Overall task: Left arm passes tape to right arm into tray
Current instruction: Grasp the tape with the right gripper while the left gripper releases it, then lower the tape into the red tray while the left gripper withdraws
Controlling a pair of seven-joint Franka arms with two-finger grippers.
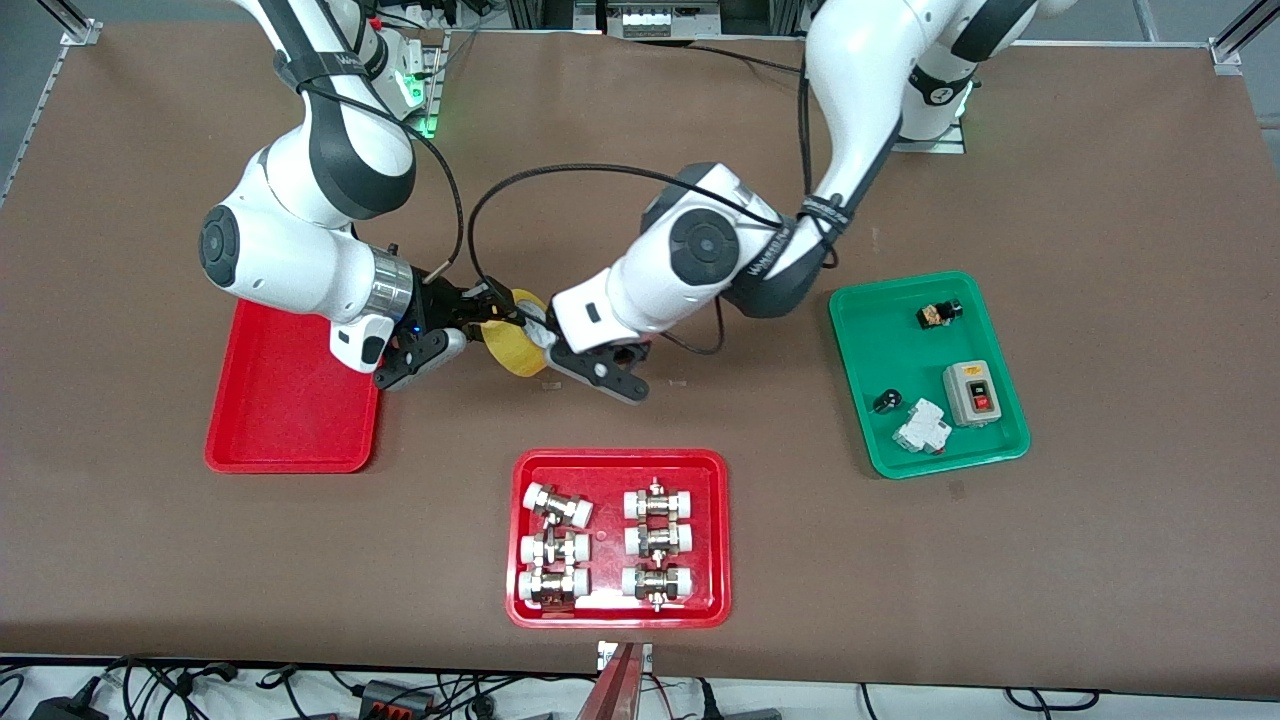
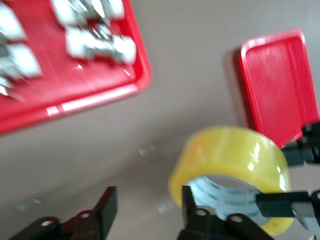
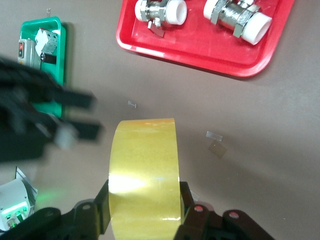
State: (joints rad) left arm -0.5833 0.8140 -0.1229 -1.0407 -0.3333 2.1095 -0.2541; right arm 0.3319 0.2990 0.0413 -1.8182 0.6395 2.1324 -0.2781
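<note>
Tape [image 1: 515, 343] held in the air between the right gripper [image 1: 470, 322] fingers — clamped on its yellow sides. Left gripper [image 1: 560, 345] fingers spread apart, beside the roll. Green print on the core — unreadable. Red tray [image 1: 285, 420] near the right gripper on the surface.

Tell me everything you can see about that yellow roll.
The tape is a wide, glossy roll of translucent yellow film on a pale printed core. It hangs in the air over bare table between the two arms, standing on edge. The right pincer is shut on it; the left pincer stands open beside it.
</note>
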